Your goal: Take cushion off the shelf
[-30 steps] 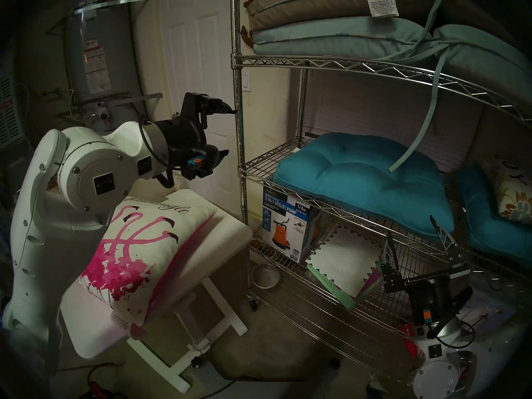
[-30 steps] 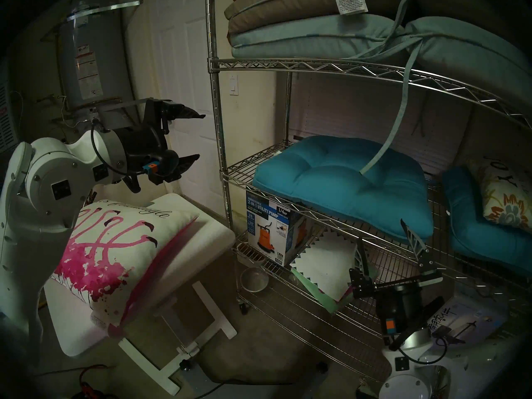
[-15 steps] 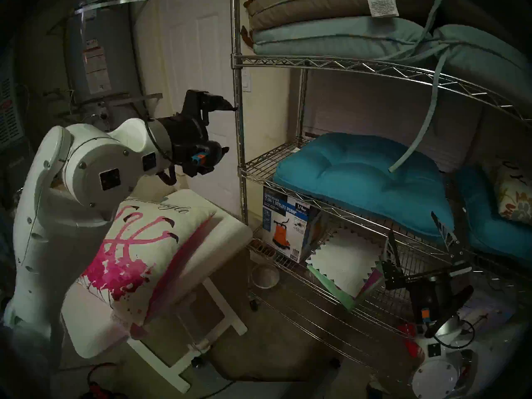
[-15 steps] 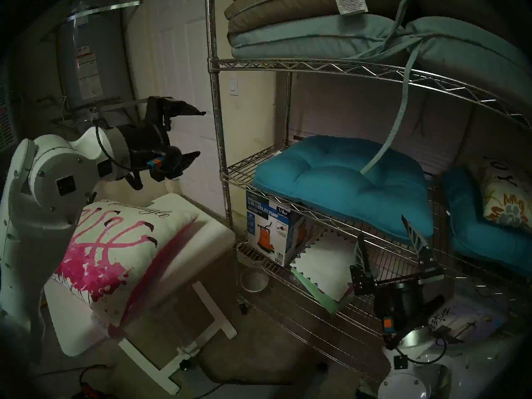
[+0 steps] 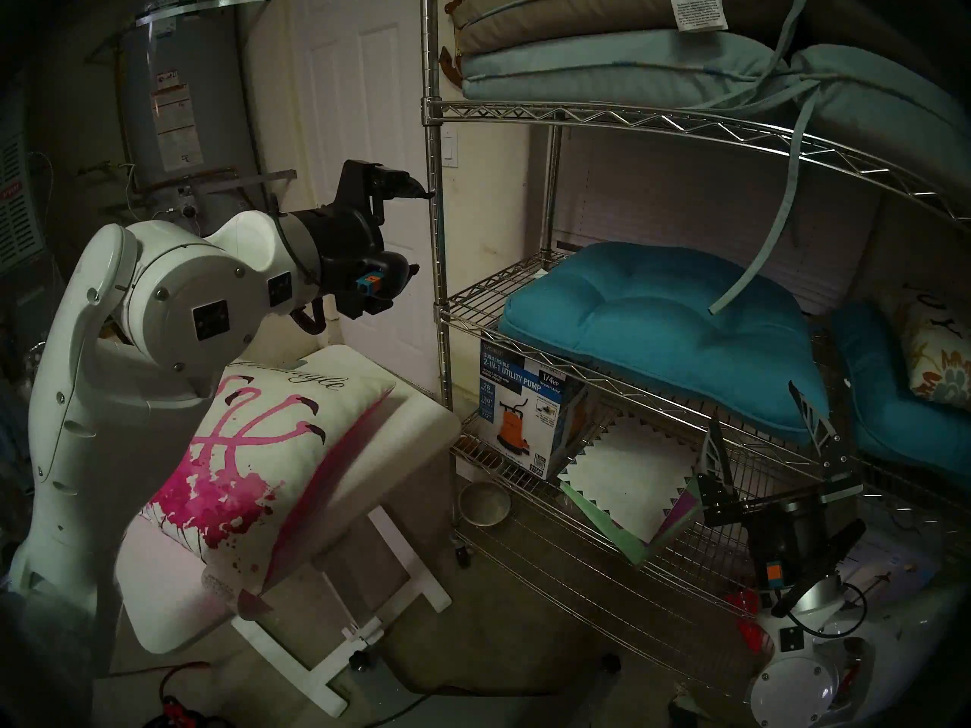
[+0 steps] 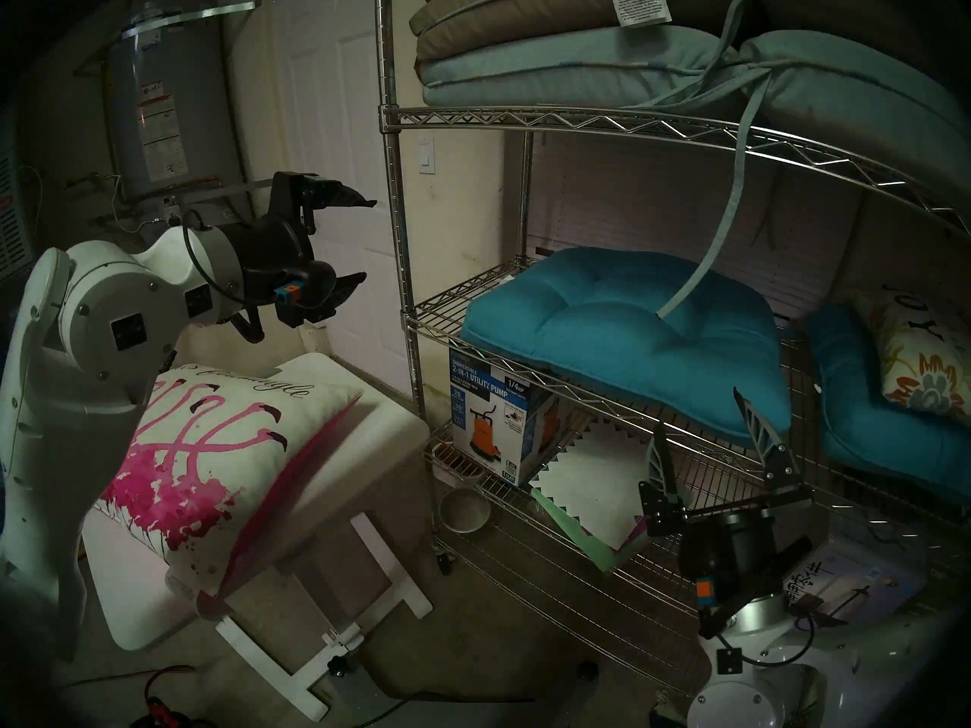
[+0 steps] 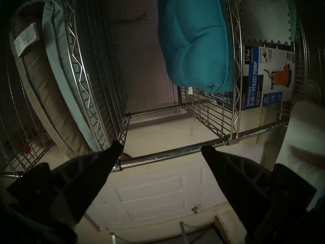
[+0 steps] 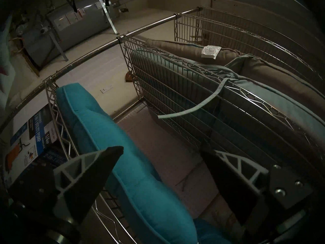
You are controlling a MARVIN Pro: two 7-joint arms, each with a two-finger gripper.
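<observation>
the right claw [image 8: 161, 155] gapes empty between the teal seat cushion [image 8: 112, 138] and the shelf [image 8: 175, 90] tier.

left end effector [image 5: 420, 233] spread wide, level | right end effector [image 5: 756, 422] spread wide, tilted upward

Teal seat cushion [image 5: 662, 333] lies on a wire tier, pump box [image 5: 525, 412] on the tier beneath. Floral pillow [image 5: 938, 359] leans at far right. Water heater [image 5: 178, 96] stands beside a white door [image 5: 362, 133]. Small white table [image 5: 420, 422] below.

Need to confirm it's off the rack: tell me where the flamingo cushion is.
In the head views, the cushion lies on the white table, left of the shelf, under the left arm.
</observation>
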